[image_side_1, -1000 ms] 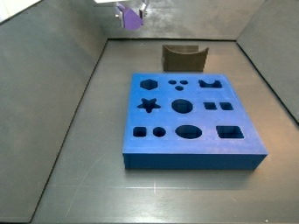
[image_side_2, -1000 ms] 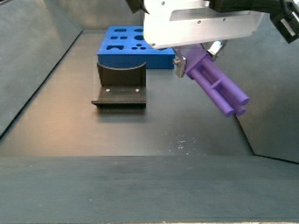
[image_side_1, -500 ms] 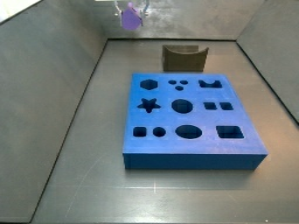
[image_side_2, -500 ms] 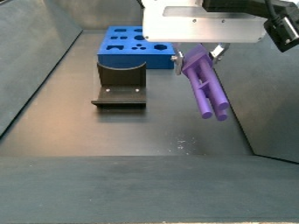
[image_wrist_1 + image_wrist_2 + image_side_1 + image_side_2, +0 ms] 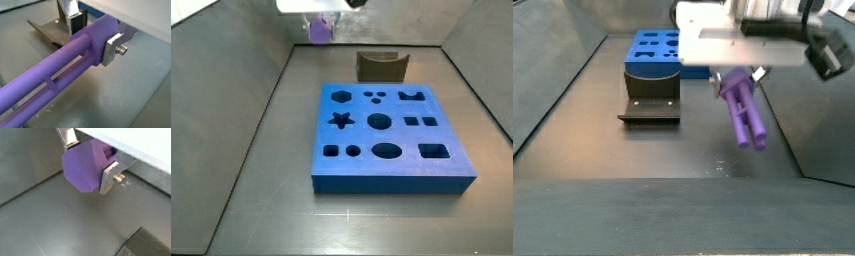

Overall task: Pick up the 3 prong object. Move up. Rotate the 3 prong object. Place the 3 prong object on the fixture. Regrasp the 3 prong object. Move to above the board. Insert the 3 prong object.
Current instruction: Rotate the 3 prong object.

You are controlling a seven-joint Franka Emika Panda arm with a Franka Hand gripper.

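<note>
Two flat silver fingers [image 5: 115, 44] of the gripper [image 5: 89, 159] clamp the 3 prong object [image 5: 740, 107], a smooth purple plastic peg held about level in mid-air. Beneath and beyond sit the dark notched fixture [image 5: 648, 98] and thick blue board [image 5: 390, 137].

held in the gripper [image 5: 740, 76], the peg [image 5: 742, 112] has turned, still about level, to point more directly at one side camera, and in a side view the gripper [image 5: 321, 14] has come lower into frame.

A dark grey floor [image 5: 265, 190] between grey walls [image 5: 225, 70].
</note>
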